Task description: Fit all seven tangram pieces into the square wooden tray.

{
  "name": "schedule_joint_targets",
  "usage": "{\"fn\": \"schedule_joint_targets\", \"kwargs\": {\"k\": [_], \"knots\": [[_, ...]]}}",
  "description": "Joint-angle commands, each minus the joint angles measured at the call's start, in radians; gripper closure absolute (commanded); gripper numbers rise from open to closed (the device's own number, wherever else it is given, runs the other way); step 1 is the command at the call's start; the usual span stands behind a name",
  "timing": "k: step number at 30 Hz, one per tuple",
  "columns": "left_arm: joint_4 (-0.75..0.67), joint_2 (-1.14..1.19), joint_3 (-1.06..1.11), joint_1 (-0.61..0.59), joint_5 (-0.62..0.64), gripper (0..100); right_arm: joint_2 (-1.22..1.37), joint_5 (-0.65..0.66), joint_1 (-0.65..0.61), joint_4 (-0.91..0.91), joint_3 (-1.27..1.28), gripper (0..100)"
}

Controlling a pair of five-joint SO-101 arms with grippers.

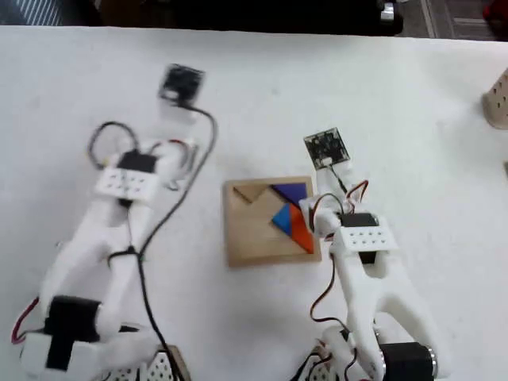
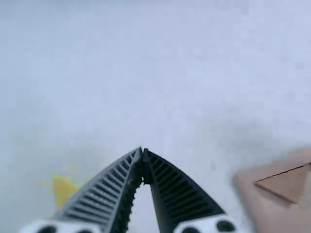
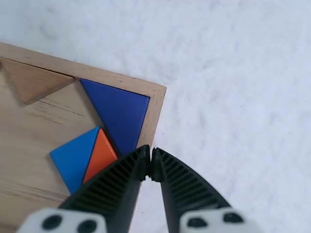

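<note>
Square wooden tray [image 1: 250,238]: on white table [image 1: 413,119], between the arms.
Contents: dark blue triangle [image 3: 121,114], light blue piece [image 3: 73,158], orange piece [image 3: 99,155], natural-wood triangle [image 3: 31,82].
Right gripper [image 3: 149,162]: fingers closed, empty, over the tray's rim.
Left gripper [image 2: 142,167]: fingers closed, empty, above bare table.
Stage, judged: tray partly filled.
Next requirement: open the fingers on a remaining piece.

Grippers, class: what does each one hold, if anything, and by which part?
Nothing is held. The left gripper is shut empty over the table; the right gripper is shut empty at the wooden tray rim.
</note>
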Motion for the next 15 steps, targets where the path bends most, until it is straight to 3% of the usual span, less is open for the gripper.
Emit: {"fn": "schedule_joint_targets", "kwargs": {"k": [1,5,9,13,15], "knots": [[-0.002,-0.119,0.101,-0.145,0.012,98,-0.031,0.008,0.004,-0.019,-0.029,98.1],[0.005,-0.136,0.176,-0.311,0.014,97,-0.031,0.008,0.004,-0.015,-0.029,98.1],[0.020,-0.134,0.245,-0.470,0.037,87,-0.031,0.008,0.002,-0.015,-0.028,98.1],[0.170,-0.137,0.265,-0.464,0.006,73,-0.031,0.008,-0.018,-0.016,-0.017,98.1],[0.212,-0.139,0.265,-0.443,-0.002,73,-0.031,0.008,-0.018,-0.018,-0.014,98.1]]}}
